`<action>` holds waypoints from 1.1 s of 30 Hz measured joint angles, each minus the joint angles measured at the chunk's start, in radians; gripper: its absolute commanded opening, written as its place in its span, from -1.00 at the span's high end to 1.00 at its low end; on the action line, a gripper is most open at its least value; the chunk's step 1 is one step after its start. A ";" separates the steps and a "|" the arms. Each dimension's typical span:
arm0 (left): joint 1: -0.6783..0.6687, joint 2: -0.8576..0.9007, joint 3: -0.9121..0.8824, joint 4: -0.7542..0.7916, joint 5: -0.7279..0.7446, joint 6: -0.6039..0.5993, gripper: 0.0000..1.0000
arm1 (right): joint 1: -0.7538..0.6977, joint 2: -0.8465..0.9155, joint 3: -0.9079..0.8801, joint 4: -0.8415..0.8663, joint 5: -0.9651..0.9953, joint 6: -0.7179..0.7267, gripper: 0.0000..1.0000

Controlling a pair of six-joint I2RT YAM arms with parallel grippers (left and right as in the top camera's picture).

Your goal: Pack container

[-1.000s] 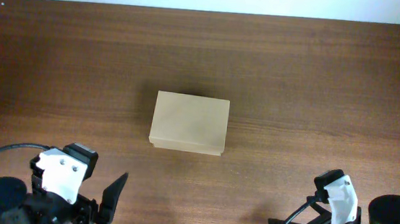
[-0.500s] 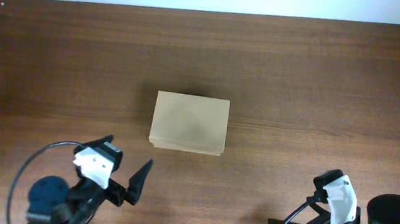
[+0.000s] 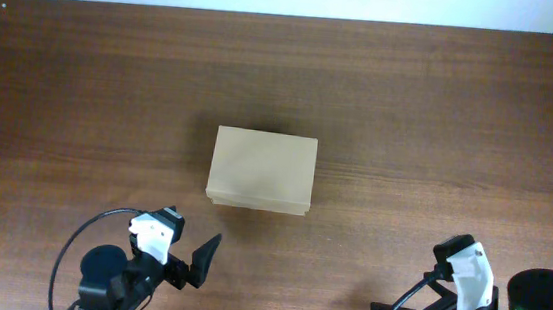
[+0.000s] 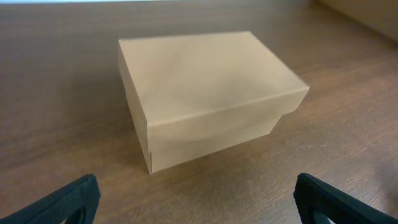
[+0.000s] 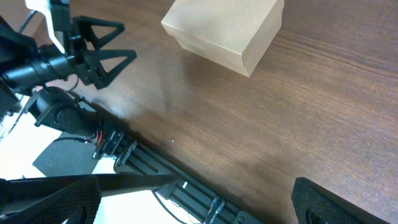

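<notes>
the closed container (image 3: 262, 170) is lying in the middle of the surface (image 3: 441, 109), the left pincer (image 4: 196, 190) and the right pincer (image 5: 196, 193) are standing wide and empty, and i think a clumsy push at the lid (image 4: 205, 68) is risking sliding it away

text: none legible | container (image 3: 261, 169): plain, unprinted | table (image 3: 441, 109): no markings

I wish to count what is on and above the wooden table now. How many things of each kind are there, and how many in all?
Tan cardboard box, lid shut: 1
Robot pincers, both open: 2 (left pincer, right pincer)
Total: 3
</notes>
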 measured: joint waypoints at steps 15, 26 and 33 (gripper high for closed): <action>0.000 -0.083 -0.067 0.013 0.000 -0.001 -0.98 | 0.000 0.000 0.000 0.000 0.000 0.000 -0.98; 0.000 -0.120 -0.067 0.013 0.000 -0.001 -0.99 | 0.000 0.000 0.000 0.000 0.000 0.000 -0.98; 0.000 -0.120 -0.067 0.013 0.000 -0.001 -0.99 | 0.000 0.000 0.000 0.000 0.000 0.000 -0.98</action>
